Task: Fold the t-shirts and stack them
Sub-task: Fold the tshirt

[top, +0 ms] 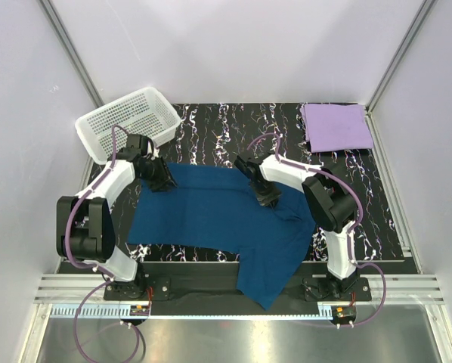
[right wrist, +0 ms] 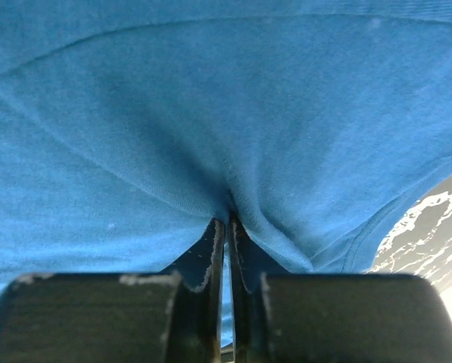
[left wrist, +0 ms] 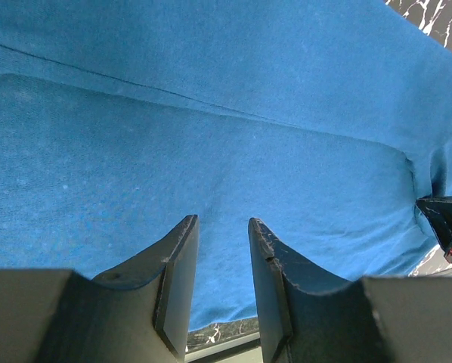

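While the right tool [right wrist: 226, 221] pinches the blue shirt [top: 211, 215], the left tool [left wrist: 222, 221] gapes at its far edge.

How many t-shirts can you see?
2. The blue t-shirt lies spread in the middle, one end hanging off the near edge. The purple t-shirt sits folded at the far right corner.

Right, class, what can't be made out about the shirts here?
1. dark teal-blue cloth shirt: underside faces down, all views; cloth inside the right claw is hidden by its fingers.
2. folded pale lavender cloth shirt: layers too small to count, top view; outside both wrist views.
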`<move>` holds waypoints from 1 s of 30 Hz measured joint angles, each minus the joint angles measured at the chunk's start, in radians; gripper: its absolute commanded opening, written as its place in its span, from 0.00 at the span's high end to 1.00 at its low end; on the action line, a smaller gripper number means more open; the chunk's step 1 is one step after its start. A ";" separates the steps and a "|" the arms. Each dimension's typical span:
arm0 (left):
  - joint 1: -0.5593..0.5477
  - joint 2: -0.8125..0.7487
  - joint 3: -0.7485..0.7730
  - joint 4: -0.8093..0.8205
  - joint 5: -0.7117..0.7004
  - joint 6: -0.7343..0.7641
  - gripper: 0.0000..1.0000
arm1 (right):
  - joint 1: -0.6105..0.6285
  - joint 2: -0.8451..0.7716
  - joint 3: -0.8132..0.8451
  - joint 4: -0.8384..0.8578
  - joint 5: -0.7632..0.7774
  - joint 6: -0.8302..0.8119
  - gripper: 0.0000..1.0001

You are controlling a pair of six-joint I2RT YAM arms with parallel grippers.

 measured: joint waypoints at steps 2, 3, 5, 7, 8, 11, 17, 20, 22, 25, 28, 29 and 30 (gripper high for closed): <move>0.000 -0.003 0.000 0.001 0.000 0.000 0.62 | 0.000 -0.002 0.000 0.000 0.007 0.000 0.95; 0.000 -0.005 0.000 0.001 0.000 0.000 0.62 | 0.000 -0.003 0.000 0.000 0.008 -0.001 0.95; 0.000 -0.008 0.000 0.002 0.000 0.000 0.62 | -0.004 -0.009 0.003 -0.002 0.004 -0.008 0.93; 0.000 -0.011 -0.002 0.003 0.002 0.000 0.62 | -0.013 -0.013 0.018 -0.006 -0.015 -0.026 0.91; 0.000 -0.013 -0.005 0.004 0.002 0.000 0.62 | -0.020 -0.013 0.031 -0.007 -0.027 -0.039 0.92; 0.000 -0.017 -0.015 0.006 0.007 0.000 0.62 | -0.048 -0.012 0.077 -0.009 -0.049 -0.070 0.93; 0.000 -0.040 -0.037 0.009 0.018 0.005 0.61 | -0.127 -0.012 0.115 -0.002 -0.080 -0.105 0.95; 0.000 -0.056 -0.042 0.010 0.027 0.006 0.61 | -0.167 -0.011 0.115 -0.001 -0.097 -0.120 0.88; 0.000 -0.061 -0.042 0.010 0.032 0.007 0.61 | -0.192 -0.010 0.116 -0.001 -0.112 -0.127 0.87; 0.000 -0.061 -0.043 0.010 0.036 0.008 0.61 | -0.219 0.006 0.138 -0.001 -0.119 -0.133 0.82; 0.000 -0.062 -0.045 0.010 0.038 0.008 0.61 | -0.238 0.042 0.194 -0.002 -0.116 -0.137 0.75; 0.000 -0.063 -0.045 0.010 0.039 0.009 0.61 | -0.243 0.057 0.216 -0.004 -0.110 -0.135 0.70; 0.000 -0.064 -0.045 0.009 0.039 0.010 0.61 | -0.248 0.074 0.243 -0.011 -0.098 -0.133 0.65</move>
